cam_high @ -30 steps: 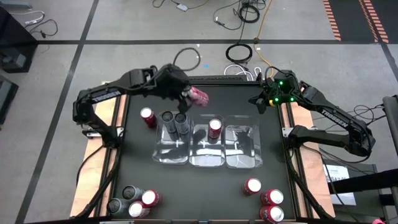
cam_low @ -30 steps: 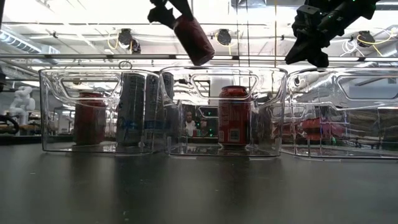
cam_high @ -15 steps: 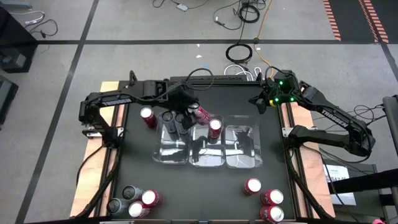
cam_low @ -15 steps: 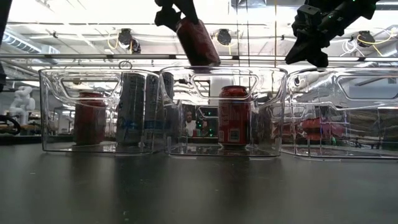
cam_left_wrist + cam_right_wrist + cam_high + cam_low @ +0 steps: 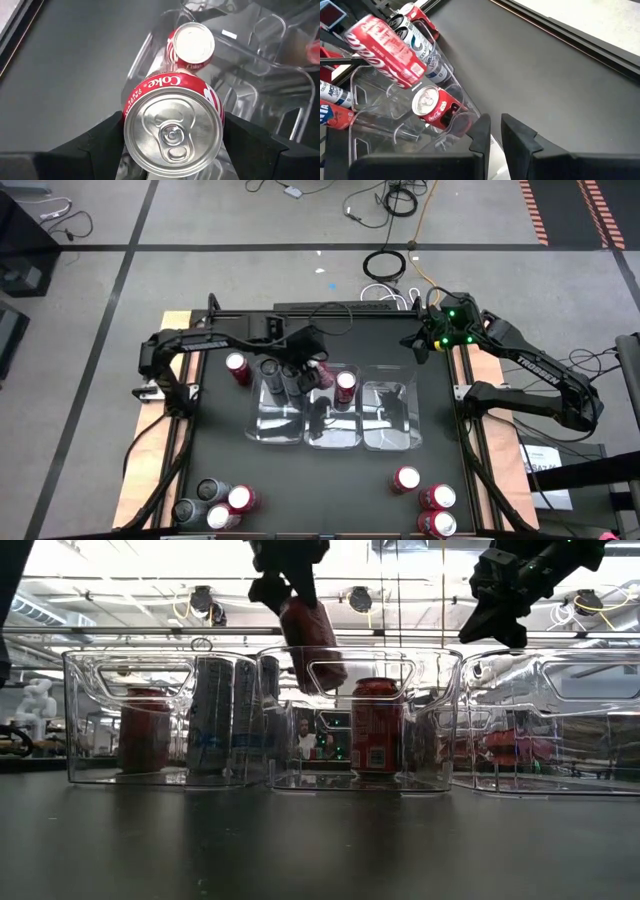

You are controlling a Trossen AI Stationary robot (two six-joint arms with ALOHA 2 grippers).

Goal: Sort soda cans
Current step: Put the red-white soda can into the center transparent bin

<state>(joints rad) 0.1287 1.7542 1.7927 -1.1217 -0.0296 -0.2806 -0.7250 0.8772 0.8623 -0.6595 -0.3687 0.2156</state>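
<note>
At the desk's (image 5: pixel 330 480) near edge, red and grey cans cluster at the left corner (image 5: pixel 215 506) and red ones at the right (image 5: pixel 428 505). Beyond them stand three clear trays side by side. The left tray (image 5: pixel 268 423) holds two grey cans (image 5: pixel 282 377); the middle tray (image 5: pixel 334 430) holds one upright red Coke can (image 5: pixel 345 386). Over the middle tray's rim, the left claw (image 5: pixel 290 585) grips a tilted red Coca-Cola can (image 5: pixel 312 643), its lower end below the rim. A lone red can (image 5: pixel 237 368) stands left of the trays. The right claw (image 5: pixel 495 615) hangs above the far right, fingers nearly closed, holding nothing.
</note>
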